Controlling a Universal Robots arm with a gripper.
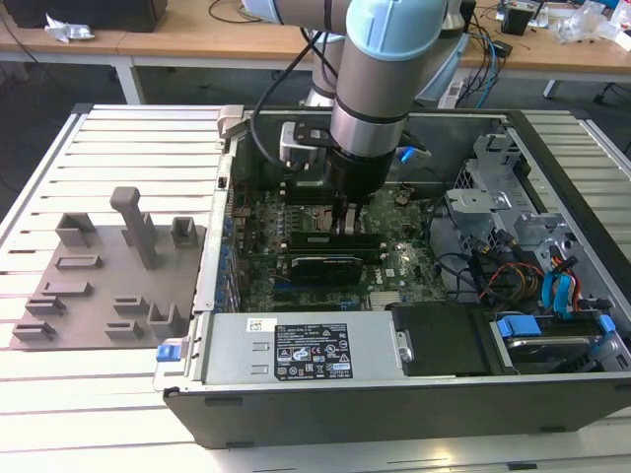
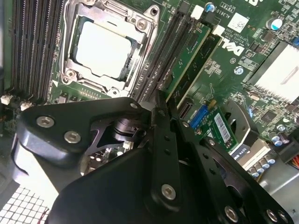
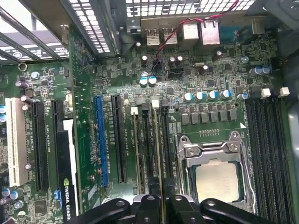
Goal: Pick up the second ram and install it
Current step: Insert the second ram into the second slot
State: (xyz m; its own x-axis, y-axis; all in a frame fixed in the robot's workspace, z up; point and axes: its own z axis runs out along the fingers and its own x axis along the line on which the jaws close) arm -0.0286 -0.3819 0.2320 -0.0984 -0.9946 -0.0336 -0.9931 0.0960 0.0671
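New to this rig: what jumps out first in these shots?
The arm plunging into the open computer case, its gripper down over the memory slots. In the first wrist view the second ram stands edge-up in a slot beside the bare processor. On the exterior view's left sits a grey holder tray.

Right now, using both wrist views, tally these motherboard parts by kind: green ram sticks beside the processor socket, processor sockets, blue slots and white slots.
green ram sticks: 2
processor socket: 1
blue slot: 1
white slot: 1
Total: 5
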